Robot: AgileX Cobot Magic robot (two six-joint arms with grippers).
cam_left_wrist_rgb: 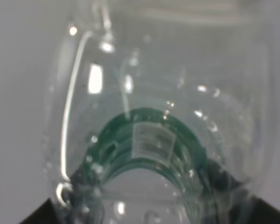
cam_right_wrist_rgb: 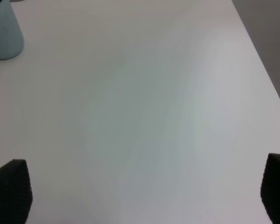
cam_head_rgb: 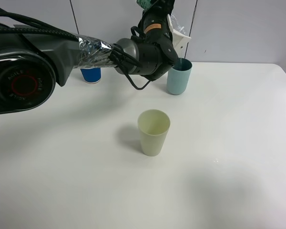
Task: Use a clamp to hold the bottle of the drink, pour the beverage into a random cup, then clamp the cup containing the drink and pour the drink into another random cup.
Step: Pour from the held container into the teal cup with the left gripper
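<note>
Left claw [cam_head_rgb: 165, 23] clamped the bottle [cam_left_wrist_rgb: 154, 140] tilted over the teal cup [cam_head_rgb: 179, 76]; any drift off that rim risked spilling onto the surface [cam_head_rgb: 229, 167]. Right claw [cam_right_wrist_rgb: 140, 191] stood open.

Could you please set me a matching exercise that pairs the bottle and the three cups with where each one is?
1. bottle
2. teal-blue tumbler
3. pale green tumbler
4. blue cup

A. alone in the middle, nearest the camera
B. gripped and lifted in the air
C. at the back on the left, partly hidden
D. at the back, towards the right

Pairs: 1-B, 2-D, 3-A, 4-C
</note>
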